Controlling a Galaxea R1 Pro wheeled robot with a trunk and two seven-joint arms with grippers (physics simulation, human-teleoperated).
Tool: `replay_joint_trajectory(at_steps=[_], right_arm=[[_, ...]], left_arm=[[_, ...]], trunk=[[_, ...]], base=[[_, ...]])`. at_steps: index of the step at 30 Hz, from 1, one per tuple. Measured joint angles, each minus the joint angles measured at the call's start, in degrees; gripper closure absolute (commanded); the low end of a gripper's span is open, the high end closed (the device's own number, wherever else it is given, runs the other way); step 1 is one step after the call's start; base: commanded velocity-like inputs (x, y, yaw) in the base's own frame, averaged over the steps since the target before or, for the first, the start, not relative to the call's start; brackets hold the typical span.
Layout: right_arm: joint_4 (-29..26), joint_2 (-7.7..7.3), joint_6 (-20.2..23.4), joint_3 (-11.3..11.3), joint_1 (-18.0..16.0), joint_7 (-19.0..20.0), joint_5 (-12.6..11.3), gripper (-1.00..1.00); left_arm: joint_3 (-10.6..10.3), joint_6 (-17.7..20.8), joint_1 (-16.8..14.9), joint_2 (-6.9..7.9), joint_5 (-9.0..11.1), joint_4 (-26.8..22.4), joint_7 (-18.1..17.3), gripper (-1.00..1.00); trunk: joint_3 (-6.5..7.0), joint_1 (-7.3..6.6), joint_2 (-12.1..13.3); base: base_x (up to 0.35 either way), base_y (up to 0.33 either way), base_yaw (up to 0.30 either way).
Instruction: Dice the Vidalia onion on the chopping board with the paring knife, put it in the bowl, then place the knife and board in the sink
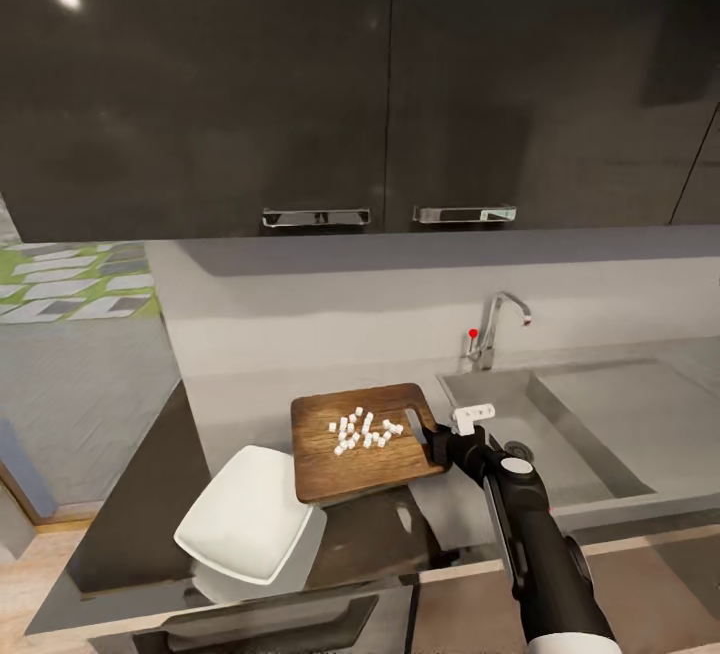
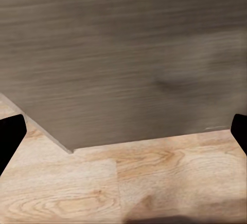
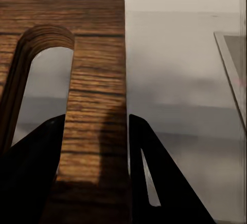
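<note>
The brown chopping board (image 1: pixel 340 469) is held up above the grey countertop (image 1: pixel 245 389), just left of the sink (image 1: pixel 590 434). Small white cubes of diced Vidalia onion (image 1: pixel 362 431) lie in a loose heap on its middle. My right gripper (image 1: pixel 432 434) is shut on the board's right short end, beside the handle slot. In the right wrist view the board (image 3: pixel 98 54) sits between the two dark fingers (image 3: pixel 154 172). The white bowl (image 1: pixel 245 519) stands at the board's front left corner. My left gripper (image 2: pixel 123 136) is open, facing wood floor. The paring knife is out of view.
A chrome faucet (image 1: pixel 497 324) with a red knob stands behind the steel basin, and the drainboard (image 1: pixel 640 404) stretches to the right. Glossy black upper cabinets (image 1: pixel 380 84) hang overhead. A grey panel (image 2: pixel 123 59) stands over the floor in the left wrist view.
</note>
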Motion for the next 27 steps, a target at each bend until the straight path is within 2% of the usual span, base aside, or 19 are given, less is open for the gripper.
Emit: replay_joint_trajectory(at_steps=[6, 16, 21, 27], right_arm=[[-6.13, 0.01, 5.49, 0.11, -0.01, 0.19, 0.18, 1.0], [-7.34, 0.01, 6.72, 0.33, 0.0, 0.02, 0.22, 1.0], [-7.52, 0.01, 8.93, 0.27, -0.01, 0.02, 3.91, 1.0], [-8.28, 0.01, 9.49, 0.3, -0.01, 0.0, 4.43, 1.0]], left_arm=[[0.0, 0.0, 0.0, 0.0, 0.0, -0.08, 0.0, -1.0], [0.0, 0.0, -0.02, 0.0, 0.0, -0.15, -0.01, -1.0], [0.0, 0.01, -0.02, 0.0, 0.0, -0.19, 0.0, -1.0], [0.0, -0.03, -0.02, 0.0, 0.0, -0.36, 0.0, -1.0]], trunk=[[0.01, 0.0, 0.0], [0.46, 0.0, -0.04], [0.88, 0.01, -0.07], [1.43, 0.01, -0.07]], base=[[-0.004, 0.002, 0.0], [0.0, 0.0, 0.0], [0.0, 0.0, 0.0], [0.0, 0.0, 0.0]])
